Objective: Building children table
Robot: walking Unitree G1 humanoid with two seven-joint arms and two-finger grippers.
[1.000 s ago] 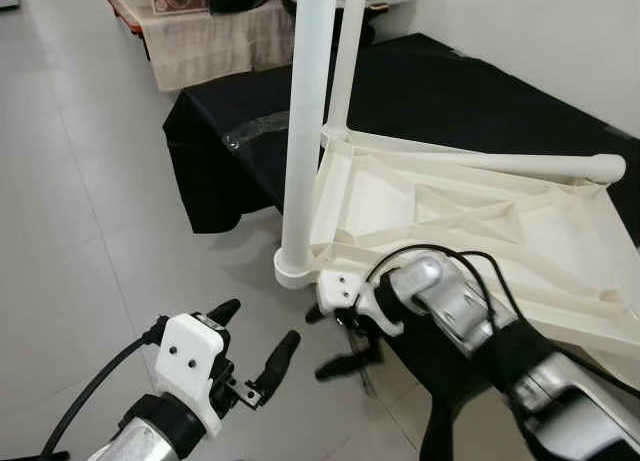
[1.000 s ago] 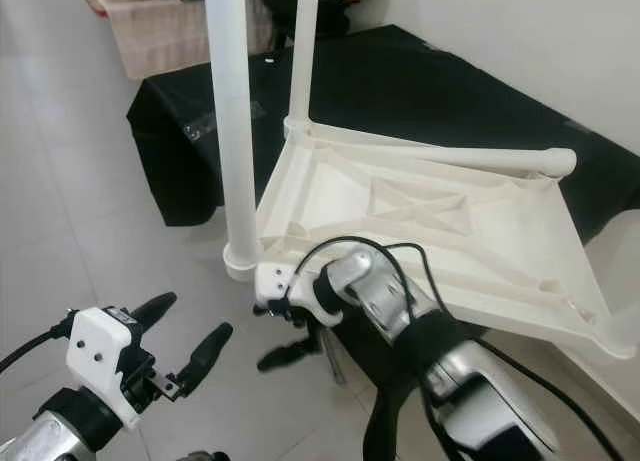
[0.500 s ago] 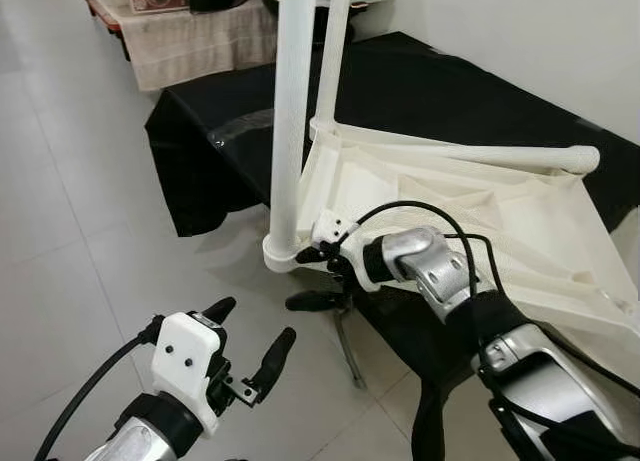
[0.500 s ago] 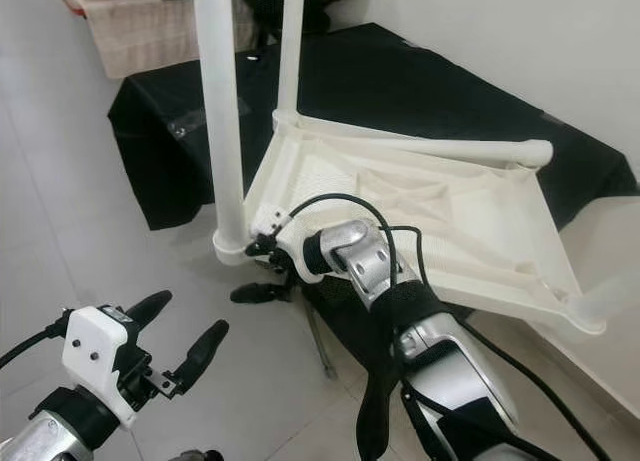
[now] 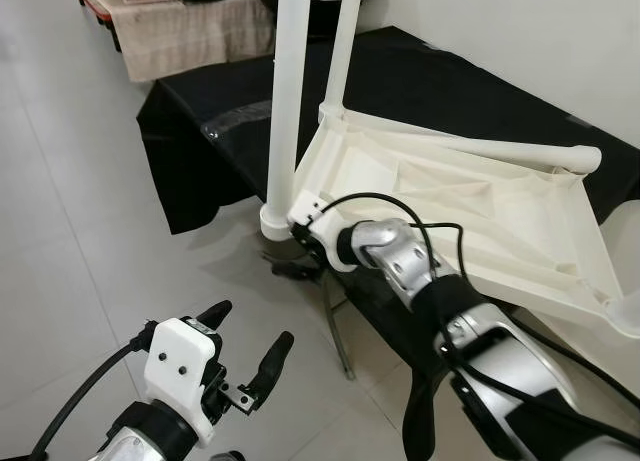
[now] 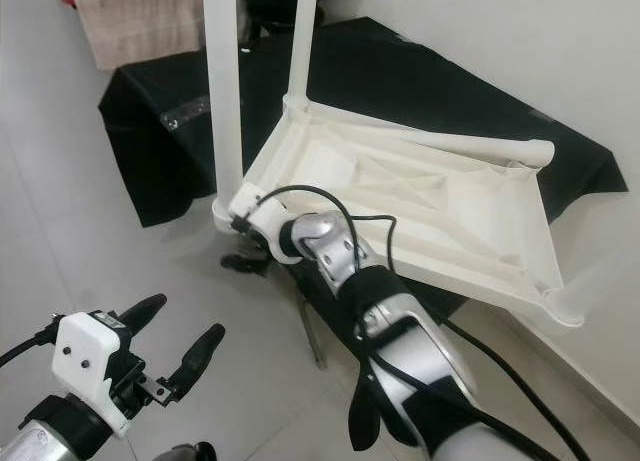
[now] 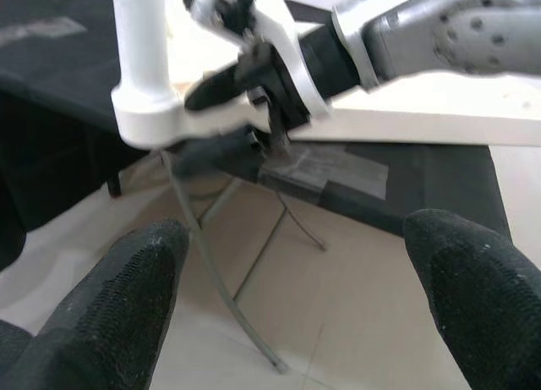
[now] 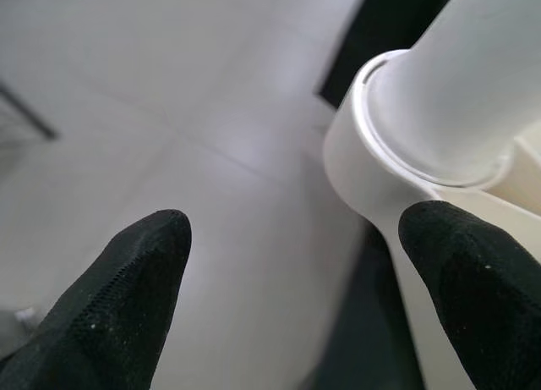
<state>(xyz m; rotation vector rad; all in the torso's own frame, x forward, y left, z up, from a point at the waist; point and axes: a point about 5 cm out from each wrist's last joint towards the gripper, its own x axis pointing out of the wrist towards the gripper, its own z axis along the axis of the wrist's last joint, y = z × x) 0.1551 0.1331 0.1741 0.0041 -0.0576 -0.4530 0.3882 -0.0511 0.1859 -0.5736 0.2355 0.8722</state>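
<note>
The white tabletop (image 5: 470, 206) lies upside down on a black-draped stand (image 5: 420, 81), its ribbed underside up, its long axis running from the near-left corner toward the far right; that near-left corner juts past the cloth's edge over the floor (image 5: 70, 221); three legs can be counted: two stand upright in corner sockets, the near leg (image 5: 283, 101) at the overhanging corner and a far leg (image 5: 343, 41) at the corner behind it, both pointing straight up out of view; the third leg (image 5: 520, 156) lies flat along the far edge, its rounded end pointing right; the right gripper (image 5: 292, 253) is at the near socket (image 8: 372, 166), its fingers (image 8: 127, 297) spread, one below the socket and one against it, pinching nothing that can be made out; the left gripper (image 5: 245, 346) hovers low and near, well apart from the tabletop, fingers (image 7: 110, 305) spread wide and empty; thin metal stand legs (image 7: 220, 280) show beneath the cloth; far left, a cloth-covered shelf (image 5: 180, 31) stands against the wall.
</note>
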